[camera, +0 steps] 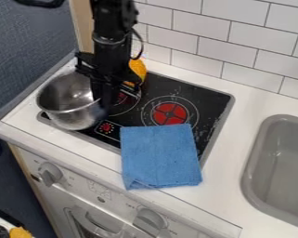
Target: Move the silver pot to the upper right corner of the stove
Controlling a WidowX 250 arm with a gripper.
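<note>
My gripper [101, 98] hangs down at the right rim of the silver pot [70, 116], overlapping that side of it. The pot lies over the left edge of the black stove [204, 100], partly above the white counter, with its open top showing. Whether the pot touches the surface under it I cannot tell. Part of the pot's right side is hidden behind the gripper. A red burner marks the stove's right half, and its upper right corner lies beside the counter.
A blue cloth [160, 157] covers the stove's front edge and part of the counter [229, 186]. Behind the gripper is a yellow-orange object [138, 69]. The grey sink [281, 162] lies at the right, and a tiled wall [229, 51] stands behind.
</note>
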